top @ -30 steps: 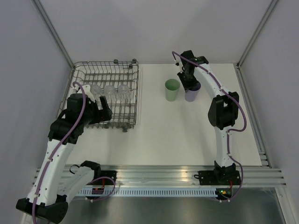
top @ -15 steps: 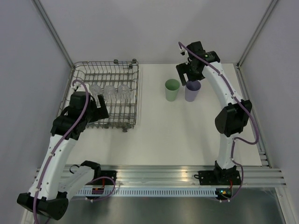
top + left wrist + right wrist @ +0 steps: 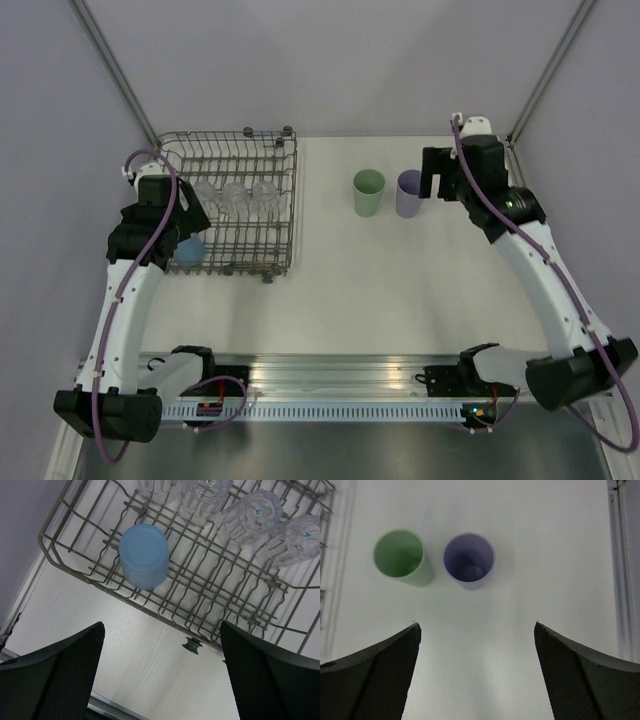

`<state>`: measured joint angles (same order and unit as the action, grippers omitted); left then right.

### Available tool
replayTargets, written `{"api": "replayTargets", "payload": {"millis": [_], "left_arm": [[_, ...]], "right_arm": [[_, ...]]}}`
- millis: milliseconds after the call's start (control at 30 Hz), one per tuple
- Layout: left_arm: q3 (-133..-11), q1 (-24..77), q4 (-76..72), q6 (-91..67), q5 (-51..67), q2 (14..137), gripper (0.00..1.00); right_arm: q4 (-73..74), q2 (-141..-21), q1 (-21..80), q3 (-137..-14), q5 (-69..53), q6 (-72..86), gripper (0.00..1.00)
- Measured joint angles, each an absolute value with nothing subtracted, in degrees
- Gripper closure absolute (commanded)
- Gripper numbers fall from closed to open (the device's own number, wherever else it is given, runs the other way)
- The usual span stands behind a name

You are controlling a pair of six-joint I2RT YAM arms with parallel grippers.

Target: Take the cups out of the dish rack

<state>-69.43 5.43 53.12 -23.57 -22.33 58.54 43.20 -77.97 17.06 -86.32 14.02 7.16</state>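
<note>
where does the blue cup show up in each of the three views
Top external: the blue cup sits far left, in the near left corner of the dish rack.
Left wrist: the blue cup is upper left of centre, bottom up on the rack wires.
Right wrist: not in it.
Shared landmark: the dish rack; its wires also edge the right wrist view's far left.

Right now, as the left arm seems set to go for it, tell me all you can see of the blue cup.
The blue cup is a handleless, opaque pale-blue tumbler, matte like plastic. It sits upside down, closed base up, in the near left corner of the dish rack, resting on its wires, apart from the clear cups. The open left gripper is above it, not touching.
</note>
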Motion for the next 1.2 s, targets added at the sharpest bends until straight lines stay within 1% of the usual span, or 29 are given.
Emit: {"api": "replayTargets", "payload": {"millis": [133, 233, 333, 433, 600, 867, 967, 1067, 1100, 1133, 1200], "left_arm": [[-69.93, 2.00, 52.29, -23.57, -22.13, 62.76, 0.00], [-70.15, -0.03, 51.53, -23.59, -21.87, 65.43, 0.00], [-70.32, -2.59, 50.37, -23.64, -20.91, 68.18, 0.00], [-70.35, -4.64, 49.15, -23.64, -19.05, 70.32, 0.00], [-72.10, -7.03, 47.99, -23.59, -14.90, 75.02, 0.00], [-74.98, -10.59, 47.51, -23.53, -11.77, 83.79, 0.01], [-75.09, -10.92, 47.59, -23.33, -11.16, 85.73, 0.04], [-75.22, -10.94, 47.57, -22.96, -10.07, 87.66, 0.09], [-75.26, -10.94, 47.57, -22.87, -9.85, 88.29, 0.12], [-75.26, -10.96, 47.57, -22.81, -9.85, 88.84, 0.21], [-75.29, -11.22, 47.62, -22.44, -9.76, 89.56, 0.22]], "right_arm": [[32.47, -60.20, 17.02, -70.48, 11.75, 12.73, 0.02], [26.20, -50.76, 17.02, -64.10, 8.10, 16.36, 0.02], [20.84, -45.45, 17.02, -59.70, 3.18, 19.94, 0.02], [16.73, -43.24, 17.02, -54.78, -2.09, 23.86, 0.02], [14.02, -42.59, 17.02, -49.74, -8.69, 27.14, 0.02], [12.84, -41.95, 17.02, -48.88, -13.32, 28.51, 0.02], [12.86, -41.95, 17.02, -48.88, -13.87, 28.18, 0.02], [12.84, -41.93, 17.02, -48.88, -15.53, 27.31, 0.04], [12.84, -41.93, 17.02, -48.88, -16.12, 27.14, 0.04], [12.84, -41.95, 17.02, -48.88, -16.75, 26.92, 0.05], [12.84, -41.95, 17.02, -48.88, -17.74, 26.59, 0.05]]}}
